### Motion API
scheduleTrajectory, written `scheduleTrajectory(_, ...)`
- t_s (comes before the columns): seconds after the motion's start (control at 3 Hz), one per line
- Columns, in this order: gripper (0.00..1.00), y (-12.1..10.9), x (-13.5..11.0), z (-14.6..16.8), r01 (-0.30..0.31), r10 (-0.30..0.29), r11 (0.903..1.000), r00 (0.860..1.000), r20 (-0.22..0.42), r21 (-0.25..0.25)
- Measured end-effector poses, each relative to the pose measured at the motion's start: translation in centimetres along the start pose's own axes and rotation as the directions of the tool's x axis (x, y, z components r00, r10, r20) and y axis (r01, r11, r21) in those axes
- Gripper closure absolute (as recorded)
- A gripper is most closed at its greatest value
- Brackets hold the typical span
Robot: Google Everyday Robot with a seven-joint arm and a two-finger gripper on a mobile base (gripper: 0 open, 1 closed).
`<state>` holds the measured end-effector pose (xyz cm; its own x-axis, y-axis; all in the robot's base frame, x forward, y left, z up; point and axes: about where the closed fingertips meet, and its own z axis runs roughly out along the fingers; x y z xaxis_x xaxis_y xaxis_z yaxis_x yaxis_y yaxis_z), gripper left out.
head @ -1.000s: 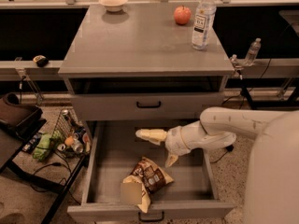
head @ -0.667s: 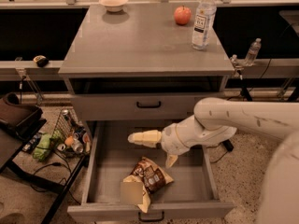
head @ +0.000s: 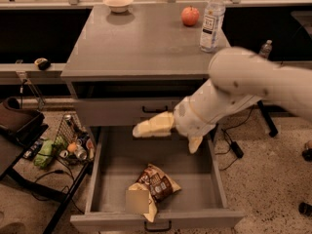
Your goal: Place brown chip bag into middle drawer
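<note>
- Brown chip bag (head: 157, 182) lies on the middle drawer (head: 122, 165) floor near its front, with a pale yellow part (head: 151, 211) that is partly blurred.
- Gripper (head: 165, 139) hovers over the drawer's rear, fingers spread, empty.
- Arm hides the drawer's right rear corner.

White smooth arm (head: 243, 82), fat rounded shell links, few small dark specks on upper link, faint ring seam at wrist, gripper (head: 165, 140) above far end of middle drawer (head: 122, 167), two cream tapered fingers (head: 152, 126), spread apart
</note>
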<state>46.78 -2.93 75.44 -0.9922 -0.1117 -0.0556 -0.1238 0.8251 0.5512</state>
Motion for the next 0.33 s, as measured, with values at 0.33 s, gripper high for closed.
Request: scheduleTrajectory(0.33, 0.0, 2.45, -0.67, -9.5, 0.055, -0.062, 0.9971, 0.99, 0.124, 0.052)
